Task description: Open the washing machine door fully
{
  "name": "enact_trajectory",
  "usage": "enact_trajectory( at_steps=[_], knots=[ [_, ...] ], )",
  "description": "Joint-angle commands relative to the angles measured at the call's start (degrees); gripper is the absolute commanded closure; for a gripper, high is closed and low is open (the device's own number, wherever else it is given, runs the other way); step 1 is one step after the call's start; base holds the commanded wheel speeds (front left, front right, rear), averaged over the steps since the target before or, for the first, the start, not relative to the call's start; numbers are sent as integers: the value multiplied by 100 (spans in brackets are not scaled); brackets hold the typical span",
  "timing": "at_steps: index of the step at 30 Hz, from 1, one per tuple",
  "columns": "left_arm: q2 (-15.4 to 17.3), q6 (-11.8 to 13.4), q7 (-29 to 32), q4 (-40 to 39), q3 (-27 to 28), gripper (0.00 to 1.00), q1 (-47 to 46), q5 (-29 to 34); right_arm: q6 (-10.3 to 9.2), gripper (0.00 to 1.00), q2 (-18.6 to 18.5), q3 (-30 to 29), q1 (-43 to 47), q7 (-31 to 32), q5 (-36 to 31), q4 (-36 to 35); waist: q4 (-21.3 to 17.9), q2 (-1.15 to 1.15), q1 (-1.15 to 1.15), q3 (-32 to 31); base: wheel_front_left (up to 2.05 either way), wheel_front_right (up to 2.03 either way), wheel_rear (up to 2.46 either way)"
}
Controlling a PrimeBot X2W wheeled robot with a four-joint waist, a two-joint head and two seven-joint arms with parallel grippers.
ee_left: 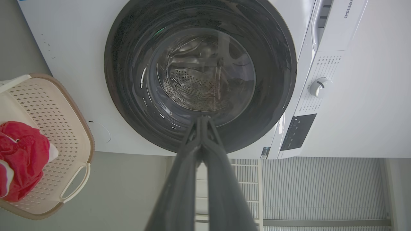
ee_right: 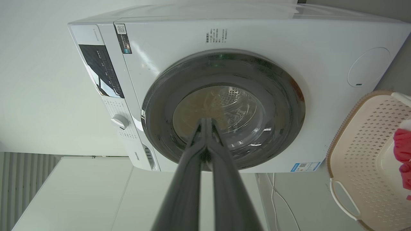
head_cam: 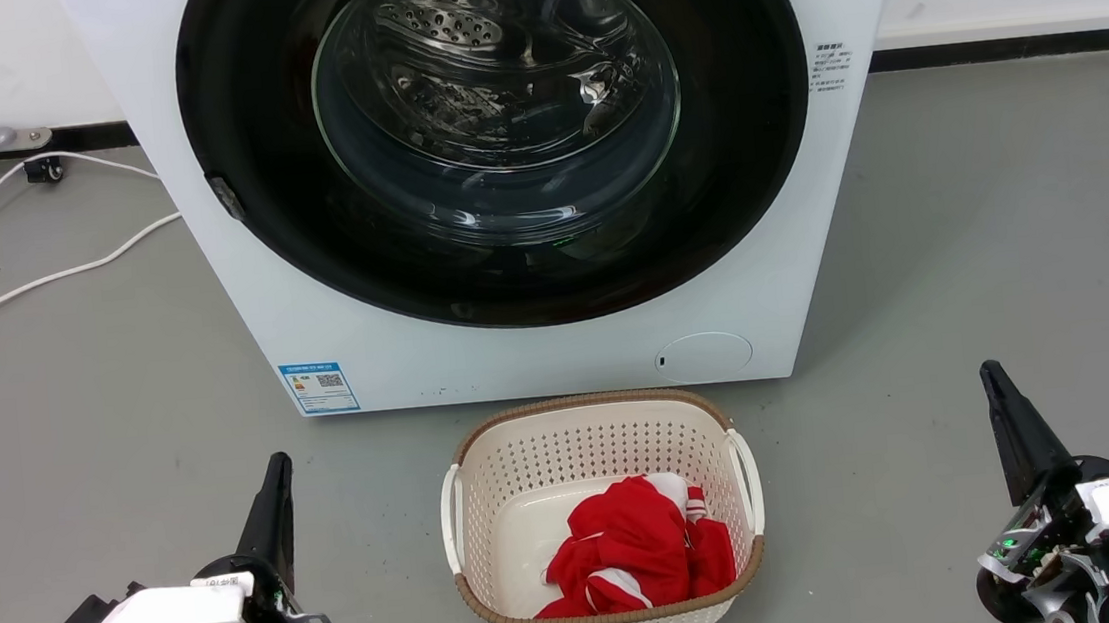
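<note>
Two grippers sit low in the head view, well apart from the washer [head_cam: 519,360]: the left gripper [head_cam: 279,468] at lower left and the right gripper [head_cam: 992,376] at lower right, each pointing up toward the machine. Both pairs of jaws are clenched to a single point and grasp nothing. Each wrist view shows this more closely, with the two dark fingers meeting at their tips in line with the glass.

The door [head_cam: 498,126] lies flat against the washer's front, closed. Its black ring is nearly as wide as the machine, and the steel drum [head_cam: 449,20] is seen through the domed centre.

Between the grippers, just before the washer, a basket [head_cam: 583,402] stands on the grey floor [head_cam: 1008,212] with a red-and-white cloth [head_cam: 635,545] inside.

The head view gives the washer's lower front: a blue label [head_cam: 318,386] at its left corner, a round flap [head_cam: 704,356] toward the right, and white cables [head_cam: 30,287] trailing over the floor on the left.

The wrist views give the control band along the top of the washer's front. The left wrist view has a white knob [ee_left: 319,87], a dark panel [ee_left: 297,131] and lettering at the far end.
</note>
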Motion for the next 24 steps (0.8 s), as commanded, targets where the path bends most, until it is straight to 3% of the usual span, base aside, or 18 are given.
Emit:
enact_trajectory(
  at_steps=[1,2,16,24],
  knots=[
    [-7,-19,3,6,21,100,-53,10,0,100,23,-6,-66,15,-38,6,0,0,0,0,0,0,0],
    [-1,0,1,0,1,0,-1,1,0,0,1,0,0,0,0,0,0,0,0,0,0,0,0],
    [-21,4,-329,-82,-296,0,53,161,0,0,11,136,206,-332,-258,-150,-6,0,0,-4,0,0,0],
    [-21,2,-535,-404,-249,0,54,975,0,0,12,140,256,-538,-1149,-425,-20,0,0,-7,0,0,0]
  ],
)
